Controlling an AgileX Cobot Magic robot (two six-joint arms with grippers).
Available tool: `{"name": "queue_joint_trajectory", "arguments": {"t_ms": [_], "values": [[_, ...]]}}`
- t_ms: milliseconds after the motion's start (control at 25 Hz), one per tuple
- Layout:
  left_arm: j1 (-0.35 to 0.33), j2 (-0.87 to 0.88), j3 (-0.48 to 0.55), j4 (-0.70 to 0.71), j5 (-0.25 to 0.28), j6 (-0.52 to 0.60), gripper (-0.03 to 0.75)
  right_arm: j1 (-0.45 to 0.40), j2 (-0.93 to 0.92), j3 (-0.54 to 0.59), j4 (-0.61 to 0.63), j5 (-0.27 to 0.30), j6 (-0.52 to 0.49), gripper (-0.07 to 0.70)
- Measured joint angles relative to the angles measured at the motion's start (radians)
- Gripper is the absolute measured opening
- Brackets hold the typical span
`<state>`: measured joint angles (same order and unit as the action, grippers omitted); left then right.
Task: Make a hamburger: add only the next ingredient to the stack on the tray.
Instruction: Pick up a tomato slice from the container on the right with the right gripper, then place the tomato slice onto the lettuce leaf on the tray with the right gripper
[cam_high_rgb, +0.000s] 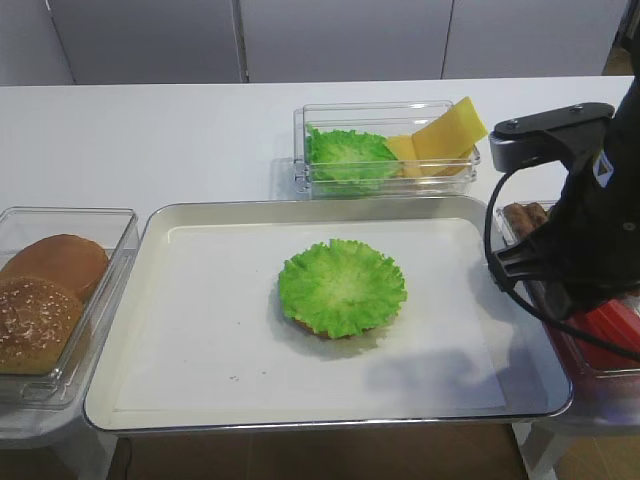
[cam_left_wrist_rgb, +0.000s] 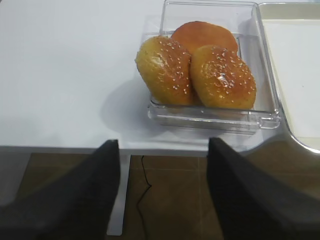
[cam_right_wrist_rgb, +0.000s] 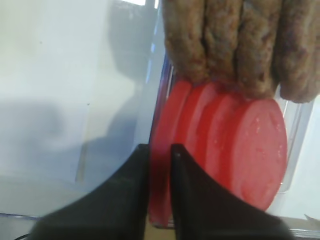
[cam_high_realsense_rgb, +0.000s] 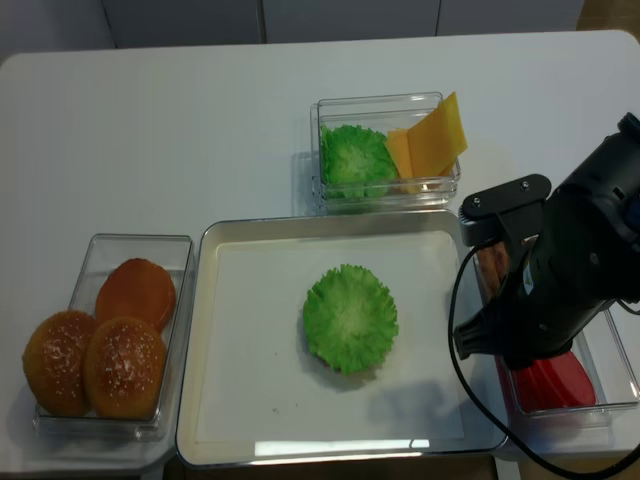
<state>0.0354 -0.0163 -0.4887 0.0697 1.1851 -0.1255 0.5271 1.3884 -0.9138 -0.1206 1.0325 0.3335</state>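
Note:
The stack (cam_high_rgb: 342, 288) (cam_high_realsense_rgb: 350, 318), a ruffled green lettuce leaf over a thin brown bun base, lies in the middle of the silvery tray (cam_high_rgb: 200, 320) (cam_high_realsense_rgb: 250, 350). Red tomato slices (cam_right_wrist_rgb: 260, 145) (cam_high_realsense_rgb: 555, 380) stand on edge in a clear box at the tray's right, with brown meat patties (cam_right_wrist_rgb: 240, 45) behind them. In the right wrist view my right gripper (cam_right_wrist_rgb: 160, 150) is down in that box, its jaws shut on the rim of the leftmost tomato slice (cam_right_wrist_rgb: 167, 110). The right arm (cam_high_rgb: 590, 230) hides this from above. My left gripper (cam_left_wrist_rgb: 162, 150) is open and holds nothing, off the table's front edge.
A clear box of domed brown buns (cam_high_rgb: 50, 300) (cam_left_wrist_rgb: 210, 70) (cam_high_realsense_rgb: 100, 350) stands left of the tray. Behind the tray is a clear box with lettuce leaves and yellow cheese slices (cam_high_rgb: 385, 150) (cam_high_realsense_rgb: 385, 155). The tomato box's wall stands just left of my right gripper's fingers.

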Motion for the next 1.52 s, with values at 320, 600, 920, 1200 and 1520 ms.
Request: {"name": "queue_joint_trajectory", "arguments": {"t_ms": [320,600,920,1200,1520], "values": [[0.000,0.000,0.000,0.000,0.000,0.000,0.411,0.000,-0.002,-0.002,-0.010,0.006,0.002,0.062],[0.000,0.000,0.000,0.000,0.000,0.000,0.411,0.000,-0.085,-0.002,-0.010,0.014,0.015,0.061],[0.000,0.000,0.000,0.000,0.000,0.000,0.411,0.000,-0.189,-0.145,-0.017,0.104,0.005,0.061],[0.000,0.000,0.000,0.000,0.000,0.000,0.411,0.000,-0.179,-0.301,-0.016,0.121,-0.048,0.061],[0.000,0.000,0.000,0.000,0.000,0.000,0.411,0.098,-0.044,-0.361,-0.031,0.097,-0.078,0.061]]}}
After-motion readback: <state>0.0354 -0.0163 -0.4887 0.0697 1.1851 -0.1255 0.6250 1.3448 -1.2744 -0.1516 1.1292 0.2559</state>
